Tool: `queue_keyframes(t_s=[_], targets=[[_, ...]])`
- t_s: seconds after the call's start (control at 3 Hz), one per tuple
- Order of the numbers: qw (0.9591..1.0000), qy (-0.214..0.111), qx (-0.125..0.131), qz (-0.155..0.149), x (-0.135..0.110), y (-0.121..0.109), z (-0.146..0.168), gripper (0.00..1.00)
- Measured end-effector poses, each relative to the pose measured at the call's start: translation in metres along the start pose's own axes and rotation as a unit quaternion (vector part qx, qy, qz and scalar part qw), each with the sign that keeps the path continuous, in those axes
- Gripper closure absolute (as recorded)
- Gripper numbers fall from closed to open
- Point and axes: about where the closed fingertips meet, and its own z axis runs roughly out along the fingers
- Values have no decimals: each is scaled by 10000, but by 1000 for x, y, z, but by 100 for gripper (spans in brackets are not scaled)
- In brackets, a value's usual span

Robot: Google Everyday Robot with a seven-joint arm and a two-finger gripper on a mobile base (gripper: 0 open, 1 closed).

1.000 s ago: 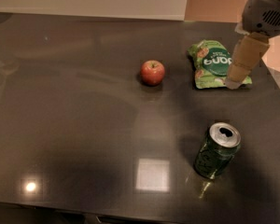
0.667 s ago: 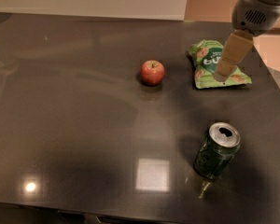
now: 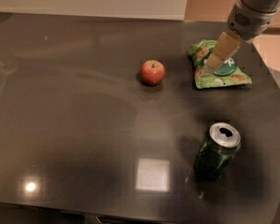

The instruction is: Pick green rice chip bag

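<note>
The green rice chip bag lies flat on the dark table at the far right, a light-green pouch with a dark green round logo. My gripper comes down from the upper right on a grey arm. Its tan fingers hang over the bag's left half, with the tips well above its surface. They cover part of the bag.
A red apple sits left of the bag. A dark green drink can stands nearer the front right. The table's right edge runs close past the bag. A white wall borders the far side.
My gripper has moved left and slightly down, from the bag's right edge to over its left half. The bag, apple and can have not moved.
</note>
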Motion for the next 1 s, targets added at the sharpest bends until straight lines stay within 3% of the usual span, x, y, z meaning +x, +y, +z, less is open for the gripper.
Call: queue_keyframes(t_s=[0.33, 0.67, 1.0], targets=[[9984, -62, -40, 564, -9, -20, 19, 0], [9943, -106, -10, 1063, -17, -36, 38, 0], [9903, -94, 49, 1385, -22, -48, 57, 0]])
